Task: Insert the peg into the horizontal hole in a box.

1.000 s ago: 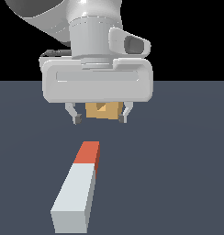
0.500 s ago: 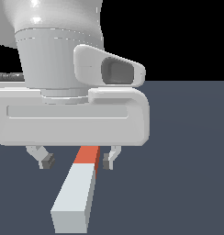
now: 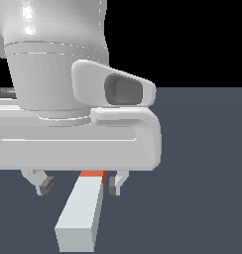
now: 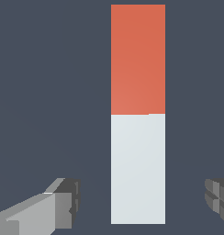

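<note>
**One peg, one open gripper straddling it**

In the exterior view you see one peg [image 3: 82, 211] lying flat on the dark grey floor [image 3: 202, 173], its pale grey-white end nearest the camera and only a thin strip of its orange-red end showing under the hand. One gripper [image 3: 79, 185] hangs over it, the arm's big white body filling most of the picture. You can count two fingers [image 3: 114, 184], one on each side of the peg: the finger on the exterior view's right sits just beside the bar, the other stands farther off on the left. The fingers are spread and neither touches the peg. The box and its hole are hidden behind the arm here.

In the wrist view you again have one peg [image 4: 137, 114], roughly half orange-red and half pale, running lengthwise between the two fingertips [image 4: 63, 202]. The pale half lies between the tips, with floor showing on both sides of it, so the jaws are apart and hold nothing.
</note>
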{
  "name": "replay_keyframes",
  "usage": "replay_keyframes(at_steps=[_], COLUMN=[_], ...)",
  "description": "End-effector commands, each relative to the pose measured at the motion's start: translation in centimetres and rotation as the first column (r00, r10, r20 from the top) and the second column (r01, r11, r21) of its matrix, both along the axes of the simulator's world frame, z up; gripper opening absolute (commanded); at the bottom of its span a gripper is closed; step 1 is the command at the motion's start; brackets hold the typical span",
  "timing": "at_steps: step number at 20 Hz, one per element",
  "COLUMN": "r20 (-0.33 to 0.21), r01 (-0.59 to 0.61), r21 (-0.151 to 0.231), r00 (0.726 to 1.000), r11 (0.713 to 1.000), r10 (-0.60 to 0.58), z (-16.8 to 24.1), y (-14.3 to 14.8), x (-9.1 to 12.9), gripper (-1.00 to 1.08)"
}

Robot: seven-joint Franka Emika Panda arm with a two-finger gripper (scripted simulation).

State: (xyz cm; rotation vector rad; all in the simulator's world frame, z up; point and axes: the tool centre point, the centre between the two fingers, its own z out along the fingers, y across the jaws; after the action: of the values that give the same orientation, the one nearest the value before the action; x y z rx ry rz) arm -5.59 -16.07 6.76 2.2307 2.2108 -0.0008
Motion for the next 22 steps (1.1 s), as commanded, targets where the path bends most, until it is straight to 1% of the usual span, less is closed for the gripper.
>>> replay_keyframes(at_steps=[1, 7, 13, 14, 22], r20=[-0.001, -0.001, 0.0, 0.0, 0.0], r01=[0.0, 0.0, -0.001, -0.001, -0.001], r21=[0.0, 0.001, 0.001, 0.001, 0.001], r00=[1.0, 1.0, 1.0, 1.0, 1.0], r11=[1.0, 1.0, 1.0, 1.0, 1.0], r10=[0.0, 0.0, 0.001, 0.001, 0.001], z=[-0.8, -3.6, -4.6, -4.6, -4.6], y=[0.0, -0.1, -0.1, -0.1, -0.1], x=[-0.1, -0.1, 0.0, 0.0, 0.0], gripper=[1.0, 1.0, 1.0, -1.0, -1.0])
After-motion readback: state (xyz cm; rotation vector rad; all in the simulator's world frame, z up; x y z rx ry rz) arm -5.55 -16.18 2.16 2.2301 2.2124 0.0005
